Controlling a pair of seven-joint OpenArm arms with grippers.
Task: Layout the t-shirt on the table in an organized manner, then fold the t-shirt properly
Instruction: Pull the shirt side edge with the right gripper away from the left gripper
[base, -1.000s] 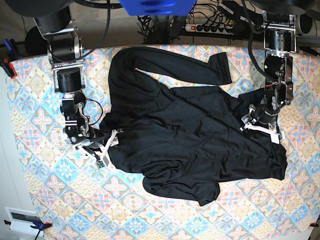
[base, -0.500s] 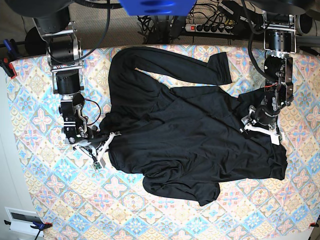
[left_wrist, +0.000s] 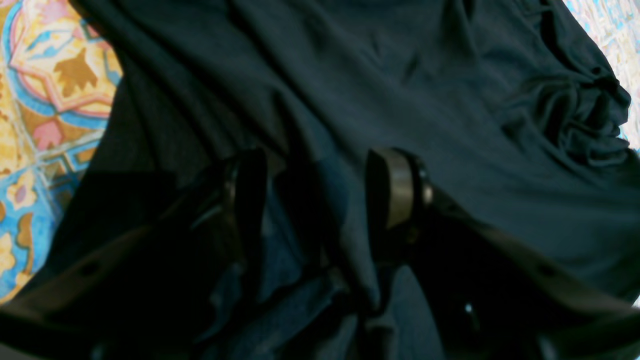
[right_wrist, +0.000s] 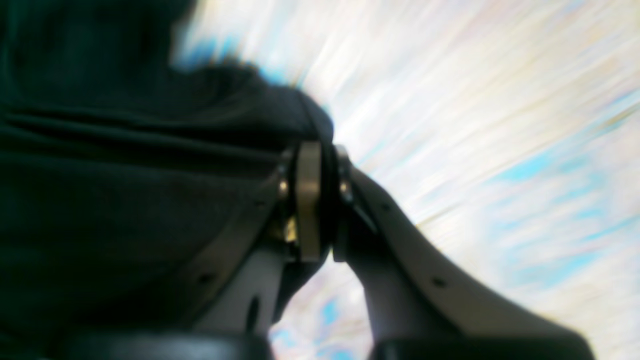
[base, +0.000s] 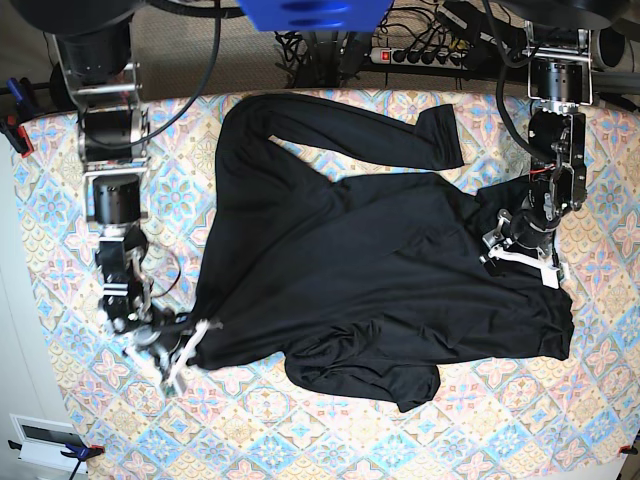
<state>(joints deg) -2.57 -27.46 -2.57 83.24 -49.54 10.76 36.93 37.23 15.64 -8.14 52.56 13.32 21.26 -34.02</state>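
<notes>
A wide flat table (base: 300, 440) covered in a cloth of pastel blue, pink and yellow diamond tiles fills the base view, with a power strip (base: 425, 55) and tangled cables at its near left corner. The large plain black long-sleeved t-shirt (base: 380, 270) of soft fabric lies rumpled across the middle of the table, one sleeve stretched along the far side toward 1 o'clock, a folded lobe hanging toward 6 o'clock.

At 8 o'clock in the base view, the right gripper (base: 196, 336) has its jaws pressed together on a pulled-out corner of the black fabric; its wrist view shows the cloth pinched between the two pads, the tablecloth behind badly blurred.

At 3 o'clock the left gripper (base: 520, 255) sits on the shirt's edge. Its wrist view shows the fingers (left_wrist: 395, 192) spread apart, with a ridge of dark fabric lying between them; whether the pads grip it cannot be told. Bunched folds sit at that view's 2 o'clock.
</notes>
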